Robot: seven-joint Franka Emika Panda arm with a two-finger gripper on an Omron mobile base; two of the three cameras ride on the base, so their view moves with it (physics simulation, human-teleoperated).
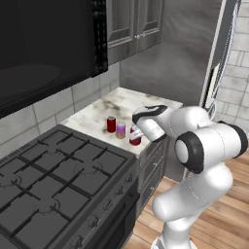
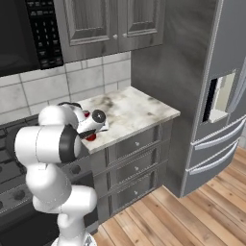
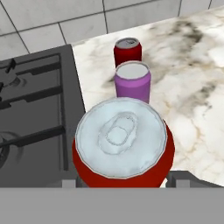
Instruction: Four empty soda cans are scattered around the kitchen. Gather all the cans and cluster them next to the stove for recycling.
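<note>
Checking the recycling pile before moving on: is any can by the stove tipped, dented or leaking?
Nothing stands out. The back red can, the purple can and the nearest red can stand upright in a row on the marble counter, beside the stove, with no spills.

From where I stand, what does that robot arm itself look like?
The arm is made of smooth, rounded glossy white segments joined by dark round joint caps and bands. The gripper has a white body with dark trim. No cables or markings show.
</note>
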